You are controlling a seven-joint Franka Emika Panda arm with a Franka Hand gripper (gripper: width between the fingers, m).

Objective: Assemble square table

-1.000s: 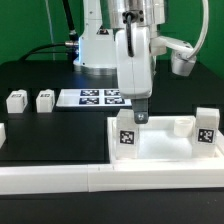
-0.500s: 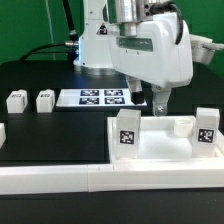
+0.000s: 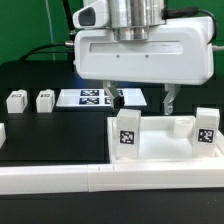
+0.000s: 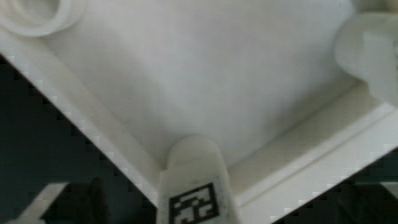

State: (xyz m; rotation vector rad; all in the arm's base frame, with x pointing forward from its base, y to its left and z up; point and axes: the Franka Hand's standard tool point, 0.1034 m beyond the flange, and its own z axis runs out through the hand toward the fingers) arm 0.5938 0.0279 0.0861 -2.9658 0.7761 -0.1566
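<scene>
A white robot arm is hanging over a black work table (image 3: 50,135), seen from the front. Its gripper (image 3: 141,100) is standing wide open and holding nothing. The two grey fingers (image 3: 170,100) are pointing down, well apart, with only air between them. They are hovering just behind the back edge of the square table top (image 3: 160,150) and are not touching it.

The square table top is lying flat toward the exterior view's right, a large white plastic piece with a raised rim. One upright leg (image 3: 127,131) is standing at its front corner on the exterior view's left, showing a black-and-white tag. A second upright leg (image 3: 206,128) is standing at the corner on the exterior view's right, also tagged.

Two loose legs (image 3: 15,100) (image 3: 44,100) are sitting side by side on the black surface, well away on the exterior view's left. The marker board (image 3: 88,97) is lying flat behind the gripper, partly hidden by it. A long white border bar (image 3: 50,178) is running along the front of the table.

The wrist view is looking straight down onto the square table top (image 4: 214,80), with its rim running diagonally. A tagged leg (image 4: 196,185) is rising toward the camera, and a round corner socket (image 4: 39,12) is showing at one corner.
</scene>
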